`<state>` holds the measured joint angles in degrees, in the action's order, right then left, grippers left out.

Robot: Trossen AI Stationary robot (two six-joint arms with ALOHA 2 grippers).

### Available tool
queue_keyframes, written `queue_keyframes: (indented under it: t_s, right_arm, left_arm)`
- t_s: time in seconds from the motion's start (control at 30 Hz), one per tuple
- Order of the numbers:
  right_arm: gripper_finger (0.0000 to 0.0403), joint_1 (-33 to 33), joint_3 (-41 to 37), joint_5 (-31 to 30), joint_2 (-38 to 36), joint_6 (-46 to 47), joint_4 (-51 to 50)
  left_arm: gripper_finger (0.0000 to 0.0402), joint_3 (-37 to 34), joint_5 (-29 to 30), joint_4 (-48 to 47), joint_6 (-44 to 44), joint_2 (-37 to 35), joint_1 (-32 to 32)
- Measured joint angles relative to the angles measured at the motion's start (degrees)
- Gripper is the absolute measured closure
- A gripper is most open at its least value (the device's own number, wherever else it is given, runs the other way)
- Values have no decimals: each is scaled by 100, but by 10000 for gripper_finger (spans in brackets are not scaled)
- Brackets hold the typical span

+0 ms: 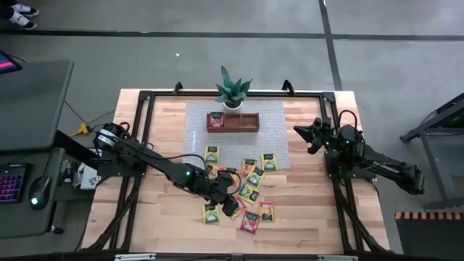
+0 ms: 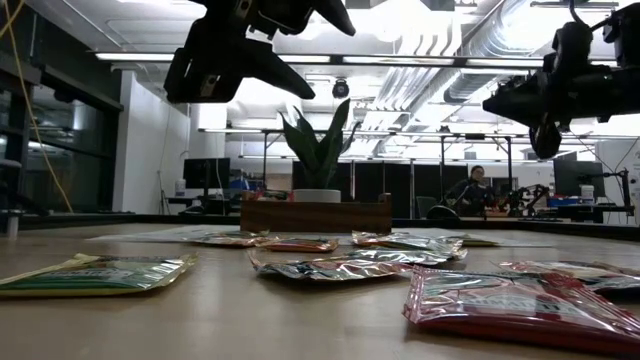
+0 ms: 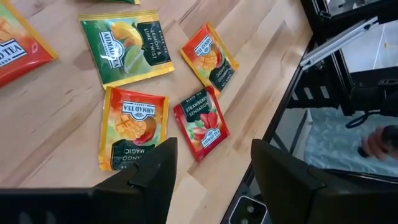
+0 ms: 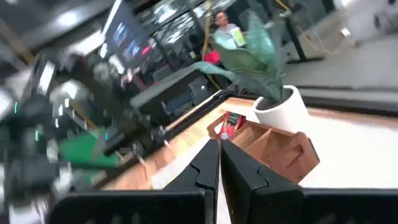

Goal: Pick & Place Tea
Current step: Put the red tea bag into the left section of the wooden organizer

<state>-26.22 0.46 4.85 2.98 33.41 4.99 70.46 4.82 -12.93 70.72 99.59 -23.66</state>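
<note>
Several tea packets in red, orange, yellow and green lie flat on the wooden table (image 1: 167, 217), among them a strawberry packet (image 3: 201, 121), a mango packet (image 3: 132, 127) and a lemon-lime packet (image 3: 127, 50). My left gripper (image 1: 233, 203) hovers open above the near ones (image 1: 250, 221), holding nothing; its fingers (image 3: 165, 174) frame the strawberry packet from above. One red packet (image 1: 216, 119) lies in the left part of the brown wooden tray (image 1: 243, 122). My right gripper (image 1: 304, 134) waits shut at the table's right side, pointing level toward the tray (image 4: 267, 140).
A spiky green plant in a white pot (image 1: 233, 90) stands just behind the tray, which sits on a grey mat (image 1: 275, 141). A black frame (image 1: 141, 123) runs around the table's edges. People sit at desks in the room beyond (image 2: 470, 190).
</note>
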Motion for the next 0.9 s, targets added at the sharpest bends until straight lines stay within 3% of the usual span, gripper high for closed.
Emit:
queue_keyframes:
  t_s: [0.1,0.23,0.33,0.43,0.63,0.9]
  right_arm:
    - [391,0,-1,-126,-2,733,131]
    - [391,0,1,78,-2,784,256]
    - [391,0,1,527,-2,569,398]
    - [391,0,11,1476,0,148,625]
    - [391,3,639,2217,153,-90,-177]
    - [391,601,2062,2094,1366,-904,-1726]
  left_arm:
    - [199,0,38,-2,6,0,0]
    - [199,0,70,0,8,0,0]
    - [199,0,70,-2,8,0,0]
    - [199,0,72,-1,8,0,0]
    - [199,0,74,-2,-1,0,0]
    - [199,0,70,-2,-121,0,0]
